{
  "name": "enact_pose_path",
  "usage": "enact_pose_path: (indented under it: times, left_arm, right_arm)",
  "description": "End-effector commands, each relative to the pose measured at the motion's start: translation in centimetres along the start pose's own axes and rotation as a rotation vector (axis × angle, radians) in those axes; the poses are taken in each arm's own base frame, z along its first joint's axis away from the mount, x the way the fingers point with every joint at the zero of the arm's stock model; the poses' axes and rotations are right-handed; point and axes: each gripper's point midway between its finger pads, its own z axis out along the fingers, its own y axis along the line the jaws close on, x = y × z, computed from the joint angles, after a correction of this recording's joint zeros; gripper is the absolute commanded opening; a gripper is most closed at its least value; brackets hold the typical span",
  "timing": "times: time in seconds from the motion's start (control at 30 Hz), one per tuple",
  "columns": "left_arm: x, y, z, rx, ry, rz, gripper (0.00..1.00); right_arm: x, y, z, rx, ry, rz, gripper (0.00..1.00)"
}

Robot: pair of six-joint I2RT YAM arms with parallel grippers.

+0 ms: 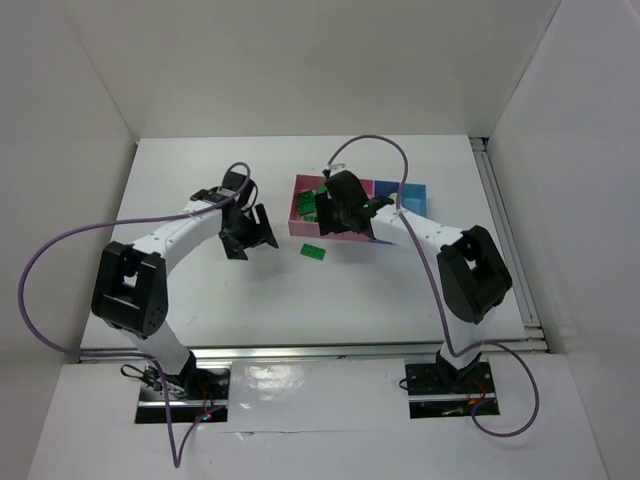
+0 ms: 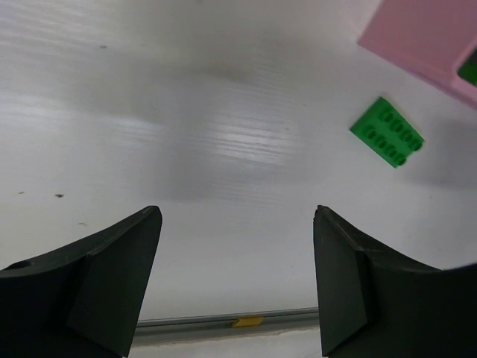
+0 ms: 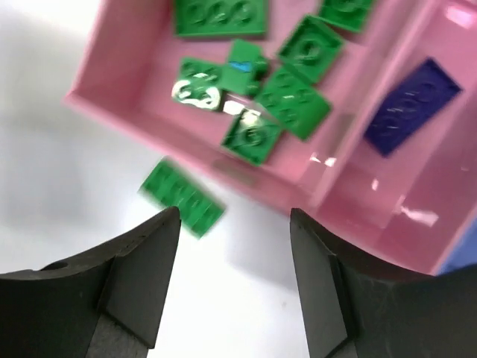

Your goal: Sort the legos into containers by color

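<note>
One green lego (image 1: 314,251) lies loose on the white table just in front of the containers (image 1: 308,230); it also shows as the green lego (image 2: 387,132) and the green lego (image 3: 181,195). The large pink bin (image 3: 119,89) holds several green legos (image 3: 287,97). A purple lego (image 3: 408,106) lies in the narrower pink bin (image 3: 373,201) beside it. My right gripper (image 3: 235,212) hangs open over the bin's near wall, with nothing between its fingers. My left gripper (image 2: 237,216) is open and empty over bare table, left of the loose lego.
A blue bin (image 1: 384,186) joins the pink ones on the right. White walls enclose the table on three sides. A metal rail (image 2: 223,322) runs along the near edge. Purple cables loop from both arms.
</note>
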Motion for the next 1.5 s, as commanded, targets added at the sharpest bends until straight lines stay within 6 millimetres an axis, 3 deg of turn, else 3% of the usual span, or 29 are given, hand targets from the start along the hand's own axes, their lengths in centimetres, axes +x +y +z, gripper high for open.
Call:
enact_pose_path:
  times: [0.0, 0.07, 0.17, 0.3, 0.5, 0.63, 0.77, 0.83, 1.23, 1.47]
  left_arm:
    - [-0.9, 1.5, -1.6, -0.001, -0.051, -0.113, 0.86]
    - [-1.3, 1.8, -2.2, 0.015, -0.078, -0.124, 0.86]
    - [-2.1, 2.3, -2.2, 0.016, -0.095, -0.147, 0.86]
    - [-2.8, 1.8, -2.3, 0.034, -0.093, -0.145, 0.86]
    - [-3.7, 1.5, -2.3, 0.032, -0.110, -0.121, 0.86]
    - [-3.5, 1.7, -1.7, 0.019, -0.093, -0.123, 0.85]
    - [-3.5, 1.7, -1.7, 0.019, -0.093, -0.123, 0.85]
    - [-3.5, 1.7, -1.7, 0.019, -0.093, -0.123, 0.85]
    - [-3.9, 2.2, -2.3, 0.013, -0.122, -0.121, 0.85]
    - [-3.9, 2.4, -2.2, 0.018, -0.119, -0.140, 0.85]
  right_arm:
    - [0.6, 3.2, -2.3, -0.159, -0.013, -0.136, 0.69]
    - [2.8, 3.5, -1.6, -0.186, 0.059, -0.191, 0.79]
    - [3.5, 4.7, -0.5, -0.208, 0.087, -0.256, 0.81]
    - [3.5, 4.9, 0.3, -0.151, 0.084, -0.279, 0.82]
    - [0.6, 6.1, -3.5, -0.135, -0.072, -0.254, 0.82]
    - [2.4, 6.8, -4.3, -0.173, -0.041, -0.275, 0.79]
    - [5.7, 6.4, -2.0, -0.163, 0.071, -0.297, 0.79]
    - [6.1, 6.7, -1.3, -0.175, 0.076, -0.306, 0.76]
    - [6.6, 6.9, 3.6, -0.129, 0.103, -0.376, 0.76]
    - [5.8, 6.2, 3.1, -0.089, 0.075, -0.374, 0.76]
